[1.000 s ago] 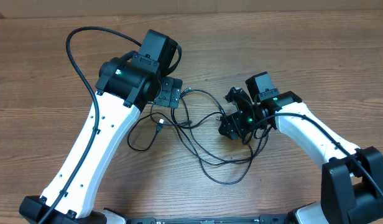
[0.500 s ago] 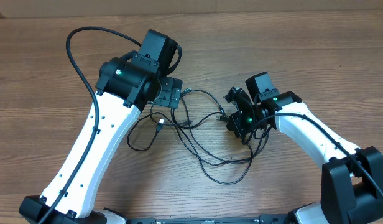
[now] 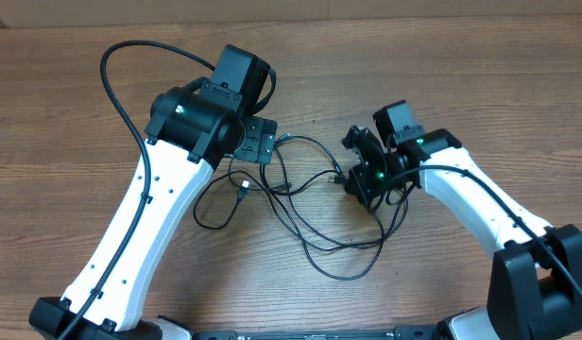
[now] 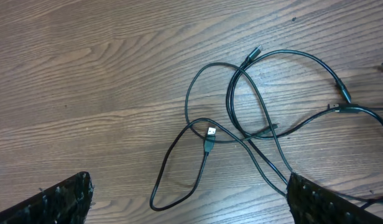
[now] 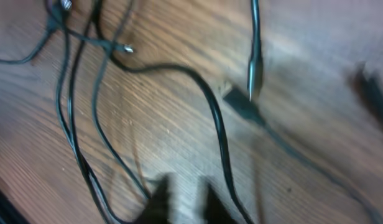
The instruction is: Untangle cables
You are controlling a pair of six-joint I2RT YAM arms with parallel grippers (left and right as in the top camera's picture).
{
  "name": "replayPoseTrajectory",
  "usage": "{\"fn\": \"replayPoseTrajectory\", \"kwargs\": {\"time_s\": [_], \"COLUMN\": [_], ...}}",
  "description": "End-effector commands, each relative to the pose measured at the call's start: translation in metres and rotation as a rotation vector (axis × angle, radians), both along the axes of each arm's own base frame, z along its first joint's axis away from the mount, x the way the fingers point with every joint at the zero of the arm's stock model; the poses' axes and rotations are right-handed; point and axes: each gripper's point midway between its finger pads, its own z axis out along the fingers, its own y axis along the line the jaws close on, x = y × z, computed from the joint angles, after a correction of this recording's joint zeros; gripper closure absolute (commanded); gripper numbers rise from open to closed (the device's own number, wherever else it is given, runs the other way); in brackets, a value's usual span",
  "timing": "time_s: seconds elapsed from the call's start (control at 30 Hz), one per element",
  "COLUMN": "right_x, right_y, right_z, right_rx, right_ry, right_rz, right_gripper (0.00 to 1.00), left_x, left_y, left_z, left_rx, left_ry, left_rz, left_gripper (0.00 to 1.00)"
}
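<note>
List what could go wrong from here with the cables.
1. The right gripper sits low among crossing cables, and its view is blurred; whether it grips a strand is unclear. A pull could cinch the crossings tighter.
2. The left gripper is open and holds nothing, so the whole tangle may simply drag along.
3. The plug lies at a crossing and could snag there.

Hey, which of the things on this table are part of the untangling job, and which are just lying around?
Part of the job: cables, left gripper, right gripper.
Just there: wooden table, thick black cable running along the left arm.
</note>
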Motion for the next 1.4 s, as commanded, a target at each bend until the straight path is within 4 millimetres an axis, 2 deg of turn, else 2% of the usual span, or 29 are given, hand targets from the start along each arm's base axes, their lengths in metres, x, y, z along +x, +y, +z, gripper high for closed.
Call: {"fn": "replayPoseTrajectory", "kwargs": {"time_s": [0.0,0.13,0.23,1.37], "right_x": [0.011,0.022,0.028,0.028], "right_y": [0.002,-0.013,-0.014,-0.008], "right_z": [0.008,0.003,-0.001,-0.007], "right_rx": [0.0,-0.093,-0.103,-0.074], "right_ry": [-0.039,-0.091,-0.125,-0.121], "right_rz": [0.0,-0.03,-0.031,-0.021], "right_gripper": [0.45,0.28,0.2,0.19], "left_x": [0.002,0.002,0.002,0.002], "left_y": [0.0,0.0,0.0,0.0], "left_z": [0.002,0.002,0.002,0.002], "left_rx": [-0.003,-0.003,-0.003,-0.003], "left_ry": [-0.004,-0.004,-0.004,-0.004], "left_rz": [-0.005,-0.005,-0.005,-0.005], "left_gripper": [0.01,0.0,0.0,0.0]}}
